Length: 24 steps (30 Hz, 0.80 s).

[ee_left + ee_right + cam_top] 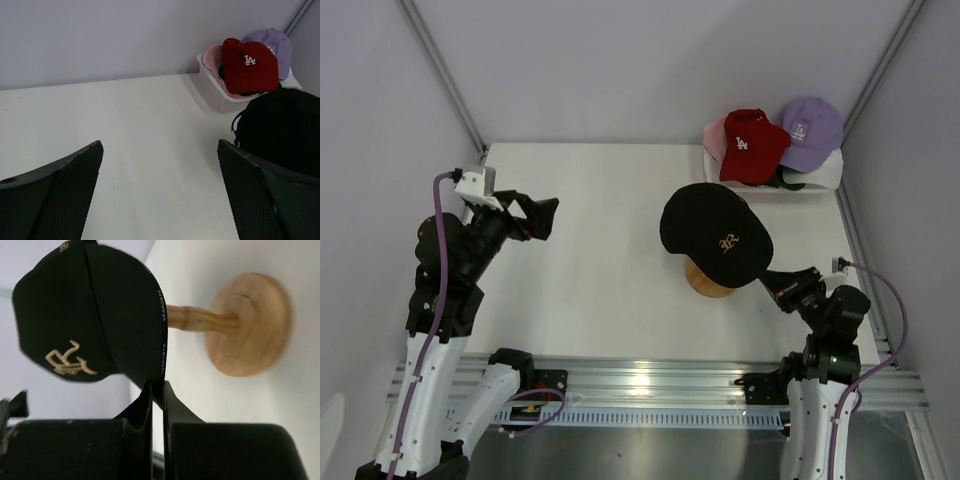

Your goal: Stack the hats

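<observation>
At left, the left claw point(542, 217) hangs over the desk point(610, 260), jaws spread wide and holding nothing. Centre-right, the black cap point(712, 232) with gold logo sits on the wooden stand point(708, 279). The right claw point(775, 285) is pinched tight on that cap's brim edge. In the far right corner, the white basket point(820, 181) holds the pink cap point(715, 133), the red cap point(752, 146) and the lavender cap point(812, 128), piled together.

The black hat point(712, 232) has a gold sign point(729, 243) on the front and tiny white letters along its edge. The red hat point(752, 143) has white letters. One hat is light purple point(812, 128) and one hat is pink point(214, 59). The basket point(214, 93) is white with little holes all over. The stand point(247, 322) is light brown wood. The table point(610, 230) is white.
</observation>
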Each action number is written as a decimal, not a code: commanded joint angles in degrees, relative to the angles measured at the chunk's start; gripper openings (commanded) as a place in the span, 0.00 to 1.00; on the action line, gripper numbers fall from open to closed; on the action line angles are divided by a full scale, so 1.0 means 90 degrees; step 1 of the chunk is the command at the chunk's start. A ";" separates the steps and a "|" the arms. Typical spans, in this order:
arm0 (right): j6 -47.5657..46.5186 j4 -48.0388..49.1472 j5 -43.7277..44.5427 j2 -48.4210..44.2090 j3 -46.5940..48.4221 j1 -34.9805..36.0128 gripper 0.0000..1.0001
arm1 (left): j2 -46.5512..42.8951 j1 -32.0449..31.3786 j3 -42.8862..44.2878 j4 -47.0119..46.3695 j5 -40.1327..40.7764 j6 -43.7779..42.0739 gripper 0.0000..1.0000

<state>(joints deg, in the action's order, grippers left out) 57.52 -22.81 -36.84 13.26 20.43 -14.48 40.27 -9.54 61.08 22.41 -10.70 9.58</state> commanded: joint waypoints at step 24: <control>-0.0247 -0.2133 0.1574 0.0695 -0.0289 -0.0100 0.28 | -0.0002 0.0045 0.0089 -0.0117 -0.0090 0.0048 1.00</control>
<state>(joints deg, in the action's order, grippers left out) 57.39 -41.45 -22.57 19.64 14.35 -15.14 40.38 -9.54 61.08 22.39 -10.87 9.56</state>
